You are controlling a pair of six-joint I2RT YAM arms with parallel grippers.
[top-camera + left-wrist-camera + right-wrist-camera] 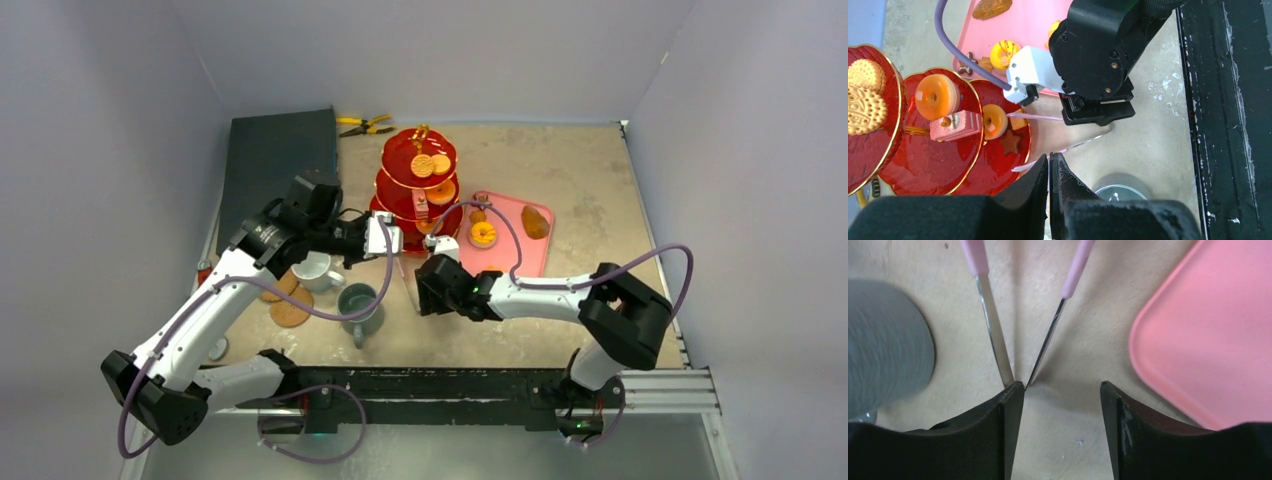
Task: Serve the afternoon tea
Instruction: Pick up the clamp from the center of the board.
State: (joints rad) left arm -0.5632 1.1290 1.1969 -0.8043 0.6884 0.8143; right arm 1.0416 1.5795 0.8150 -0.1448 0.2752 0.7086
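The red three-tier stand (pixel 923 160) stood upright toward the far middle of the table (pixel 590 180). It carried two pale round biscuits (pixel 865 95) on its top tier. An orange doughnut (pixel 937 96) and a pink cake slice (pixel 955 125) sat on the middle tier. A ring doughnut (pixel 995 121) and a brown star biscuit (pixel 1010 142) sat on the lowest.

Just to the stand's right lay a pink tray (pixel 1208 340) holding a yellow-iced doughnut (pixel 1004 54) and a brown pastry (pixel 535 222). Nearer the arms and to the left, the white mug (pixel 312 268) and the grey mug (pixel 357 302) stood on the table beside two cork coasters (pixel 292 312).

Metal tongs (pixel 993 330) with pink tips lay between the grey mug and the tray, their tips pointing at the stand. One tip reached over the lowest tier's rim next to a small yellow piece (pixel 1018 121).

The right gripper (pixel 1062 385) was low over the tongs' joined end with its jaws apart. That end touched only the inner tip of one finger. The left gripper (pixel 1049 159) was above the table in front of the stand with its jaws together. The tongs' other arm crossed its tips in the view, and I could not tell whether they touched.

Yellow-handled pliers (pixel 362 126) and a dark slab (pixel 275 160) lay at the far left.
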